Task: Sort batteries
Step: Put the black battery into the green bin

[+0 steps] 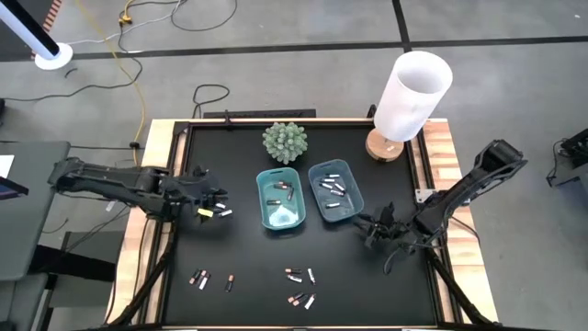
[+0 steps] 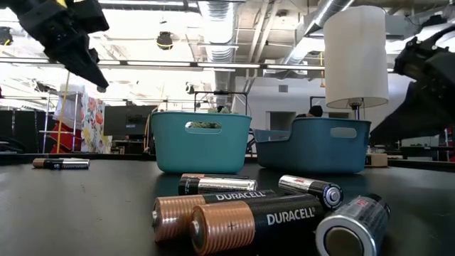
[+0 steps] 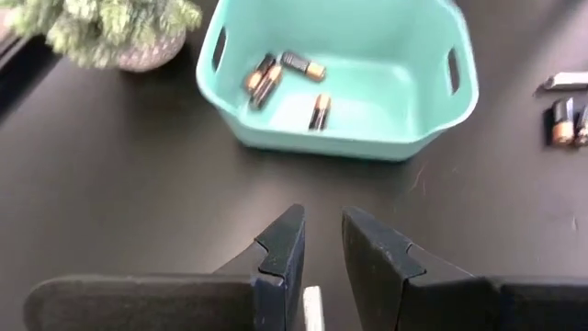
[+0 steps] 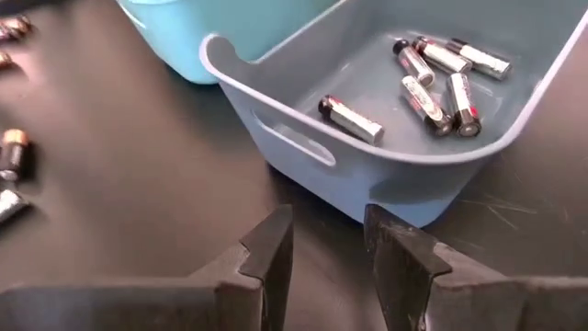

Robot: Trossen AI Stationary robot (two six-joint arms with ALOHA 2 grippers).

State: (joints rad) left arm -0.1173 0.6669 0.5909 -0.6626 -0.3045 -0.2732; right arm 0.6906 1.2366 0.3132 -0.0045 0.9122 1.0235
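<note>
Sorting batteries (image 1: 299, 287): small cylinders, dark bodies with copper ends or silvery-white, loose on the black table (image 1: 239, 303) at lower centre of the high view, a few more at lower left; teal tray (image 1: 279, 203) at centre holds four copper-ended cells; grey-blue tray (image 1: 334, 192) just right of it holds six silvery ones; both trays smooth plastic with slot handles. Left gripper (image 1: 220, 209) left of the teal tray, fingers (image 3: 280, 253) narrowly apart, a small pale object seemingly between them, can't tell what. Right gripper (image 1: 369, 230) just lower right of the grey-blue tray, jaws apart, nothing held.
</note>
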